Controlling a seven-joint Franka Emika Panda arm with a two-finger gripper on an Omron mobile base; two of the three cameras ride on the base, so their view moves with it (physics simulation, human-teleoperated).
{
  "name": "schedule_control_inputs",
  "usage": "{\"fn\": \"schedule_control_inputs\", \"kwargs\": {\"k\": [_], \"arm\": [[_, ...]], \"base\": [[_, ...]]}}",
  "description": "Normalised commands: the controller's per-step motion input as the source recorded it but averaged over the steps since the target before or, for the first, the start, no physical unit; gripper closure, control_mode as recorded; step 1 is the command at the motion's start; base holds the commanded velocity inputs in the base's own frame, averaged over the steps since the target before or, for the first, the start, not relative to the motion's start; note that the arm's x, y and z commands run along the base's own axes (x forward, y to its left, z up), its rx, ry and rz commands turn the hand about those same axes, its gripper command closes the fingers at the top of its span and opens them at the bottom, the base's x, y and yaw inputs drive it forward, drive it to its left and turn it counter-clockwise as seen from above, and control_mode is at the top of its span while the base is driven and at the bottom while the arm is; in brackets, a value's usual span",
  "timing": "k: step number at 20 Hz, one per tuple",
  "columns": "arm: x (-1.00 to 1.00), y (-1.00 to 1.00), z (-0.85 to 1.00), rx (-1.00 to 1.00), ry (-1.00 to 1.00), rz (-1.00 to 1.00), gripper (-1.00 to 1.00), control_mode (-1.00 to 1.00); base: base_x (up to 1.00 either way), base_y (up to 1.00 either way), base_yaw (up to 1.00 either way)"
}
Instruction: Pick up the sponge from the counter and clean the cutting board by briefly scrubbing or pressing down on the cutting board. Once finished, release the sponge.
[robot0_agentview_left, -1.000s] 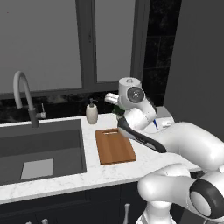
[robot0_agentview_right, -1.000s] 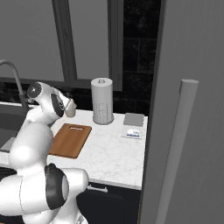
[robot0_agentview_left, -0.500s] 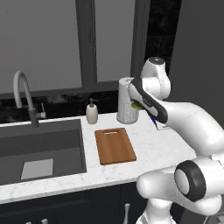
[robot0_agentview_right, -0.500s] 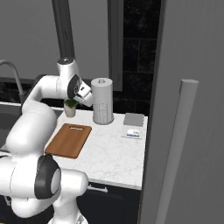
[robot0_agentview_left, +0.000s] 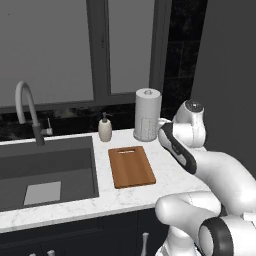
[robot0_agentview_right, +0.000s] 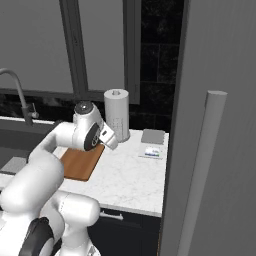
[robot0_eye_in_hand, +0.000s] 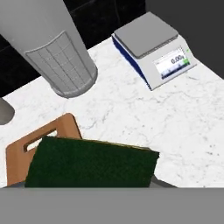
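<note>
the jaws were closed on the sponge (robot0_eye_in_hand: 92, 162), whose dark green face was seen at the 6 o'clock edge of the hand view, directly in front of the camera. the fingertips themselves were hidden behind the sponge. the sponge was held in the air, above the counter (robot0_eye_in_hand: 144, 122), and no contact with any surface was seen.

in the hand view the slot-handle end of the cutting board (robot0_eye_in_hand: 30, 144) was partly covered by the sponge, at about 8 o'clock from the picture's centre. a grey paper towel roll (robot0_eye_in_hand: 48, 48) was found at 11 o'clock, standing on the counter. a small digital scale (robot0_eye_in_hand: 151, 48) was placed at 1 o'clock, well apart from the board.

in the left base view the cutting board (robot0_agentview_left: 131, 166) was seen lying flat on the counter (robot0_agentview_left: 75, 205), just beside the sink (robot0_agentview_left: 45, 172) at its 9 o'clock. a soap dispenser (robot0_agentview_left: 105, 128) stood at 11 o'clock of the board and the paper towel roll (robot0_agentview_left: 147, 115) at 1 o'clock. the hand was raised at between 1 and 2 o'clock of the board.

in the right base view the hand was positioned over the far corner of the cutting board (robot0_agentview_right: 80, 162), near the paper towel roll (robot0_agentview_right: 116, 115). the scale (robot0_agentview_right: 152, 144) lay at 3 o'clock of the roll.
</note>
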Motion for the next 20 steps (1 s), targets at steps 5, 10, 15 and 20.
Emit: {"fn": "schedule_control_inputs", "kwargs": {"k": [5, 10, 15, 20], "arm": [[0.21, -0.69, -1.00, 0.10, 0.15, -0.02, 1.00, -1.00], [0.11, -0.42, -0.67, 0.07, 0.06, 0.00, 1.00, -1.00], [0.06, -0.02, -0.58, 0.00, 0.12, 0.00, 1.00, -1.00], [0.12, 0.00, -0.46, 0.00, 0.14, -0.01, 1.00, -1.00]], "base": [[0.00, 0.00, 0.00], [0.00, 0.00, 0.00], [0.00, 0.00, 0.00], [0.00, 0.00, 0.00]]}}
